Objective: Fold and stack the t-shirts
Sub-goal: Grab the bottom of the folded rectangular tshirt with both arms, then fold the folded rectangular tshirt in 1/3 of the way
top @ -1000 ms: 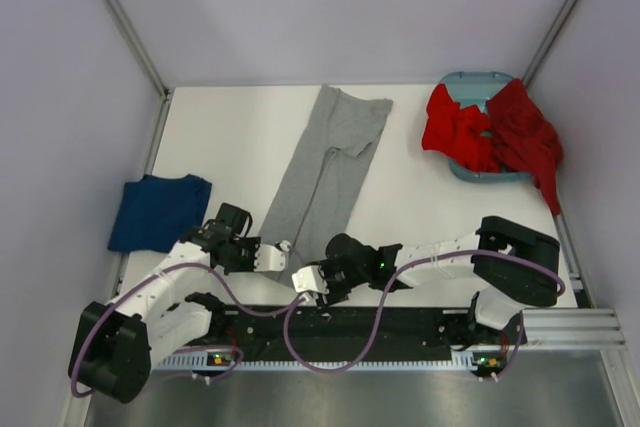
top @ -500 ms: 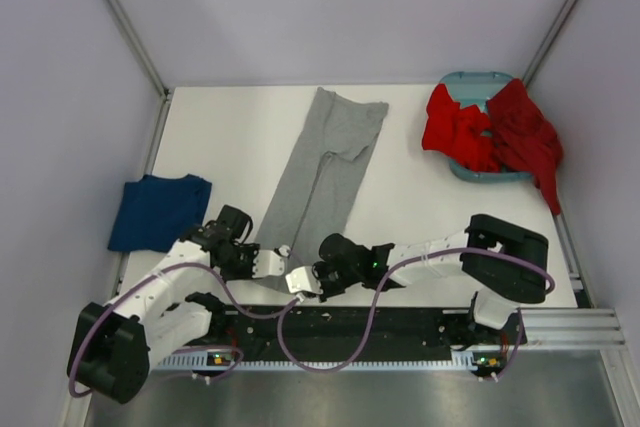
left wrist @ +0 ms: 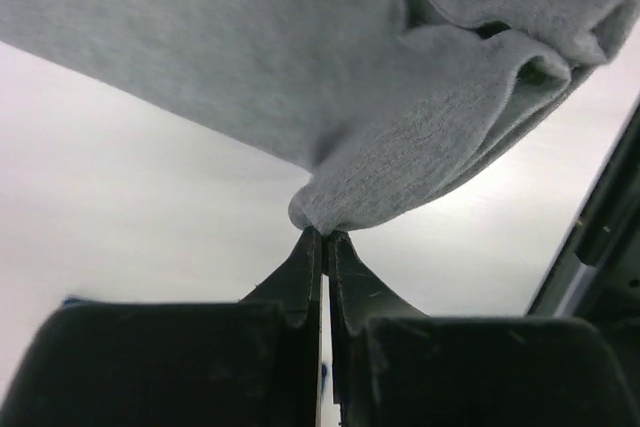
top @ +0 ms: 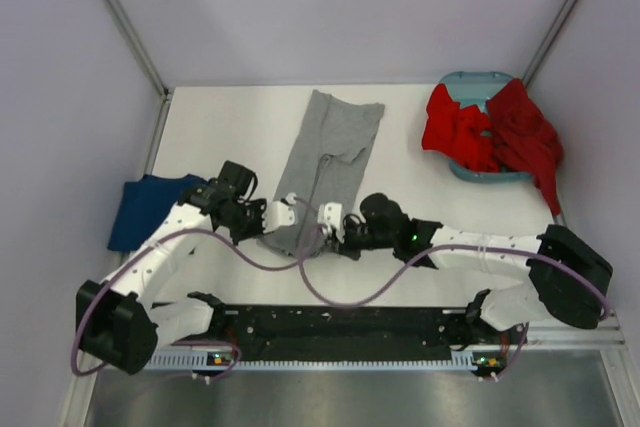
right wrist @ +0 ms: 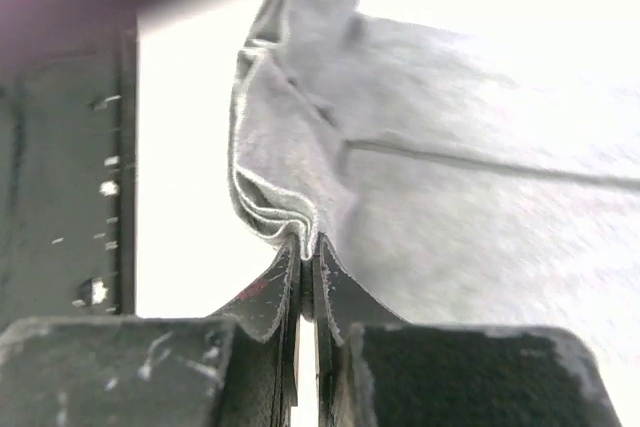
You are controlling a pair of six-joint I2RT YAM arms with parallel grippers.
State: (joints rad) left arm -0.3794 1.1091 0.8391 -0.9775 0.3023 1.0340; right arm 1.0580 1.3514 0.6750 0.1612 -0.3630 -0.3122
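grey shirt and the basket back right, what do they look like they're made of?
The grey shirt looks like a soft cotton-type knit, matte: heathered, fuzzy surface, limp folds. The basket is probably moulded plastic, smooth teal: rigid rounded rim.

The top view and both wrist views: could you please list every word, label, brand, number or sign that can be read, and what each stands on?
No text can be read in any view.
The grey t-shirt, blue t-shirt, red t-shirts and basket show no print or label.
Pale specks on the dark bar in the right wrist view are too blurred to read.
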